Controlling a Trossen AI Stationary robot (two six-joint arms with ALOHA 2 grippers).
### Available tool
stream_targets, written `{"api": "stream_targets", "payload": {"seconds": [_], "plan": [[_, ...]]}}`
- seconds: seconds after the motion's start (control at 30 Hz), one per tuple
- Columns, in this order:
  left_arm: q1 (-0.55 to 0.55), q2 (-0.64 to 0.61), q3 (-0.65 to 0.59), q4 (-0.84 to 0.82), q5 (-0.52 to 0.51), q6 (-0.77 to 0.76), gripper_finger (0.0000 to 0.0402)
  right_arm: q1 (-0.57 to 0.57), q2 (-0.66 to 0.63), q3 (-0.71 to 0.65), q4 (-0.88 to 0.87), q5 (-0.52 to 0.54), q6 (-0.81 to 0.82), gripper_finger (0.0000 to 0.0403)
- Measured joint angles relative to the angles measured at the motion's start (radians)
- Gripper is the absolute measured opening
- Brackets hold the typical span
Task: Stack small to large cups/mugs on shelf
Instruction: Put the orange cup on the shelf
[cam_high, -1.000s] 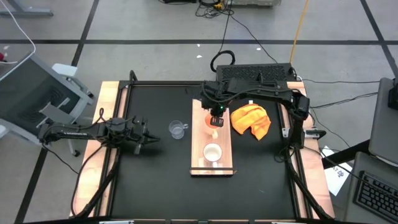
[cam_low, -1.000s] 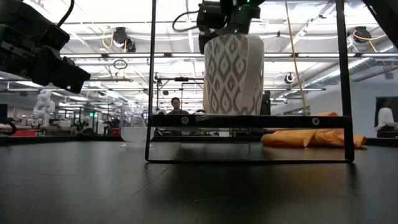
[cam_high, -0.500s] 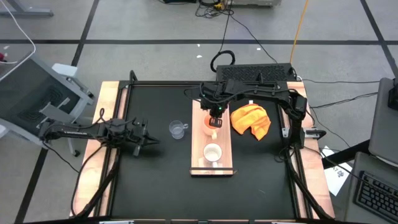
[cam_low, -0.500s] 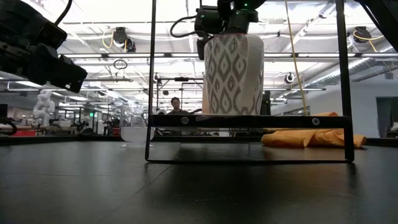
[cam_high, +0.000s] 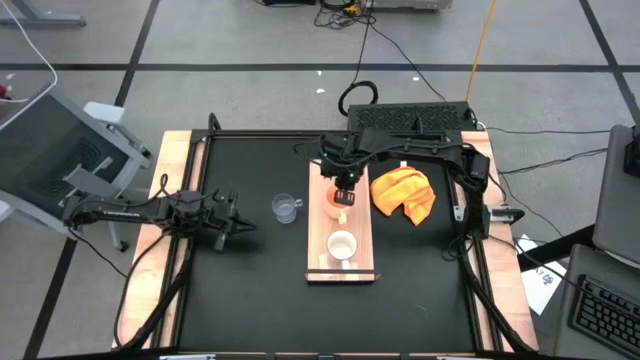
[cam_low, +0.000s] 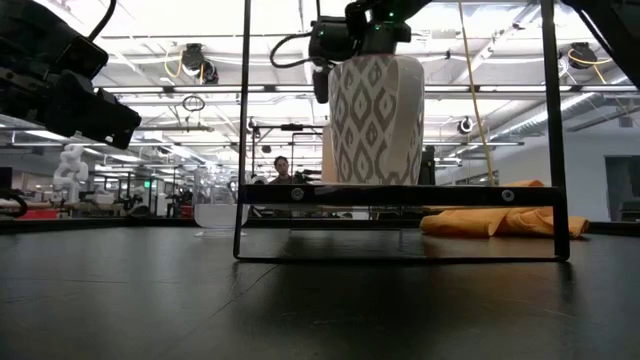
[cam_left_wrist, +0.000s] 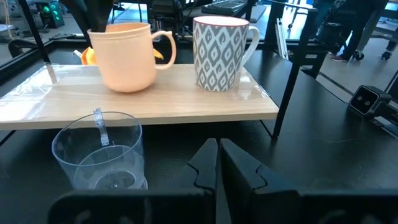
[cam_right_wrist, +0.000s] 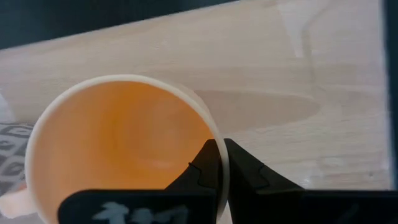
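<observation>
Peach-orange mug (cam_left_wrist: 127, 56) and grey-patterned white mug (cam_left_wrist: 221, 53) stand upright on the shelf (cam_left_wrist: 155, 99); clear cup (cam_left_wrist: 102, 155) at nine o'clock; left arm's fingers together, empty; right arm's fingers closed on the orange mug's rim.

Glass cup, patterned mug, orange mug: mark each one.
glass cup (cam_left_wrist: 99, 155), left wrist view, clear side wall
patterned mug (cam_left_wrist: 219, 53), left wrist view, patterned side
orange mug (cam_right_wrist: 118, 137), right wrist view, inside bottom

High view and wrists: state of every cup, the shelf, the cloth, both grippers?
Orange mug: upright on the shelf.
Patterned mug: upright on shelf.
Glass cup: upright on tabletop, off shelf.
Cloth: crumpled beside shelf.
Right gripper: shut, over orange mug's rim.
Left gripper: shut, empty, near glass cup.
</observation>
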Motion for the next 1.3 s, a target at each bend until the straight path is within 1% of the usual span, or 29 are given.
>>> {"api": "stream_targets", "payload": {"seconds": [0.6,0.83,1.3], "plan": [[0.0,0.0,0.0,0.0,0.0,0.014,0.0021,-0.001,0.015,0.001,0.004,0.002,-0.011,0.0],[0.0,0.0,0.0,0.0,0.0,0.013,0.0021,-0.001,0.016,0.0,0.006,0.006,-0.01,0.0013],[0.0,0.0,0.0,0.0,0.001,0.011,0.0021,0.015,0.014,-0.002,0.004,0.008,0.024,0.0017]]}}
